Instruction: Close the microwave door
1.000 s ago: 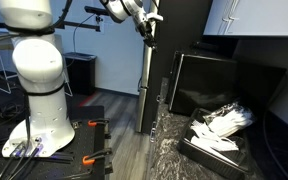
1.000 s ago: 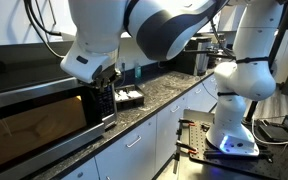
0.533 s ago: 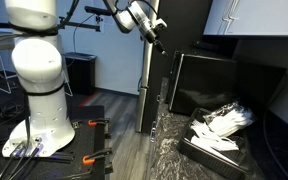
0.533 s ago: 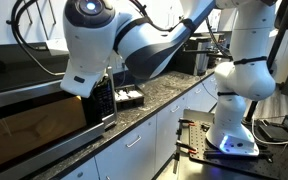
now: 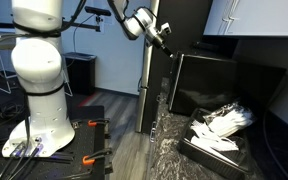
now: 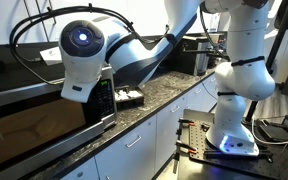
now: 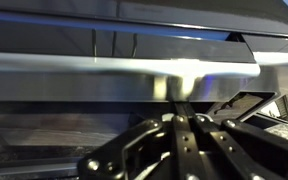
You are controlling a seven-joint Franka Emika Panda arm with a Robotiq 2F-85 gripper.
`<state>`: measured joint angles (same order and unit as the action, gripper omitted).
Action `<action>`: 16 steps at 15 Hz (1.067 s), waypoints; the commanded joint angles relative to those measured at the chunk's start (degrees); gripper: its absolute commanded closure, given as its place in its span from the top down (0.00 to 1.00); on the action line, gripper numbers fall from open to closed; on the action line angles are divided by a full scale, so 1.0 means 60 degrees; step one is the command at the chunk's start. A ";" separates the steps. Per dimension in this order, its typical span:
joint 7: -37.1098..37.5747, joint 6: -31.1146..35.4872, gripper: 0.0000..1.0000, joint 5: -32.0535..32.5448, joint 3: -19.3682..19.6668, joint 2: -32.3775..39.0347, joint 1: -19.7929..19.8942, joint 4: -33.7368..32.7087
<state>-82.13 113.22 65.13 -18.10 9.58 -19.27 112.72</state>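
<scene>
The microwave (image 5: pixel 229 80) stands on a dark granite counter. In an exterior view its door (image 5: pixel 147 95) shows edge-on, swung out from the body. Its glass front (image 6: pixel 29 125) and control panel (image 6: pixel 104 100) also show. My gripper (image 5: pixel 166 42) is by the door's top edge. In the wrist view my gripper (image 7: pixel 181 104) is shut and empty, with its fingertips right at the door's shiny metal bar (image 7: pixel 104 65). I cannot tell if they touch. My wrist (image 6: pixel 79 45) hides the fingers in an exterior view.
A black tray of white items (image 5: pixel 219 125) sits on the counter beside the microwave; it also shows in an exterior view (image 6: pixel 132 97). White cabinets (image 6: pixel 144 145) run under the counter. The arm's base (image 5: pixel 39 95) stands on a raised plate with orange clamps (image 5: pixel 94 125).
My arm has swung toward the microwave and the gripper has dropped to the door's top edge. The wrist has turned. I see no clear movement of the door.
</scene>
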 commanded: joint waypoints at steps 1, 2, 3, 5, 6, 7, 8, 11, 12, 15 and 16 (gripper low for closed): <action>-0.0339 -0.0395 0.00 0.0666 0.0016 0.0232 -0.0046 -0.0351; -0.0425 -0.0451 0.00 0.0746 0.0022 0.0189 -0.0026 -0.0234; -0.0512 -0.0559 0.00 0.0831 0.0033 0.0251 -0.0030 -0.0291; -0.0693 -0.0678 0.00 0.0992 0.0073 0.0244 -0.0013 -0.0253; -0.0807 -0.0681 0.00 0.1023 0.0099 0.0204 0.0027 -0.0189; -0.0872 -0.0678 0.00 0.1060 0.0127 0.0179 0.0063 -0.0144; -0.0995 -0.0713 0.00 0.1098 0.0161 0.0203 0.0093 -0.0164; -0.1213 -0.0683 0.00 0.1196 0.0341 0.0173 0.0287 -0.0081; -0.1300 -0.0632 0.00 0.1163 0.0356 0.0096 0.0327 -0.0001; -0.1370 -0.0638 0.00 0.0968 0.0298 0.0009 0.0304 0.0023; -0.1368 -0.0643 0.00 0.0660 0.0207 -0.0014 0.0255 0.0005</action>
<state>-87.80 110.76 70.02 -17.84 11.03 -19.51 112.77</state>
